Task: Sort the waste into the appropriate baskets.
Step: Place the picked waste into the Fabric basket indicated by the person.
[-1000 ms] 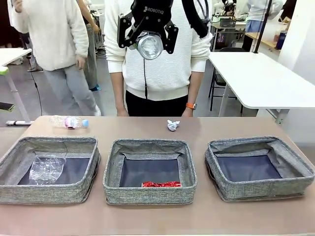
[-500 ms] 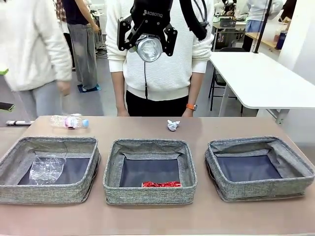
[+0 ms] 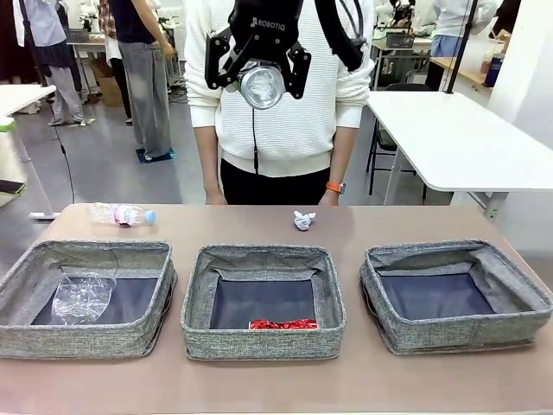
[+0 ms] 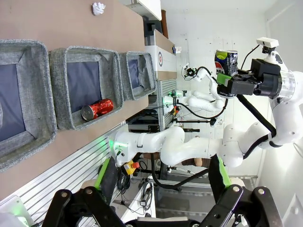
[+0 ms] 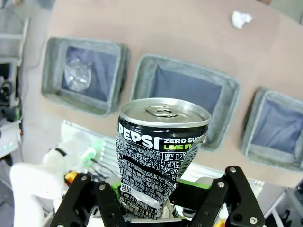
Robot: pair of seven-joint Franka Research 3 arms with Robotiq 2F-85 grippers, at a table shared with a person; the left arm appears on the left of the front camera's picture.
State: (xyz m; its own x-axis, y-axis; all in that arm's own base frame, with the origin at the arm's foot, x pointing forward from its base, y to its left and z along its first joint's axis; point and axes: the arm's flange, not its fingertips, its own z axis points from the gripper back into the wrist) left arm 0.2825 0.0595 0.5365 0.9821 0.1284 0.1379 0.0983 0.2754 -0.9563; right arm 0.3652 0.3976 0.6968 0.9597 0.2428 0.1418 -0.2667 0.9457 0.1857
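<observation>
High over the table's far middle, my right gripper [image 3: 261, 78] is shut on a dark drink can [image 3: 262, 84]; its black label shows in the right wrist view, can [image 5: 161, 151]. Three grey baskets stand in a row: left [image 3: 78, 339], middle [image 3: 259, 343], right [image 3: 458, 335]. A crumpled clear plastic wrapper lies in the left one. A crushed red can [image 3: 283, 324] lies in the middle one. On the table beyond them lie a blue-capped bottle [image 3: 121, 213] and a paper wad [image 3: 303, 220]. My left gripper [image 4: 156, 208] is open and holds nothing.
A person in a white striped sweater [image 3: 294, 130] stands at the table's far edge, right behind the raised can. A white table [image 3: 458, 138] stands at the back right. Other people stand farther off at the back left.
My right gripper has hardly shifted and keeps the can. A passer-by in light clothes behind the table has gone off to the left.
</observation>
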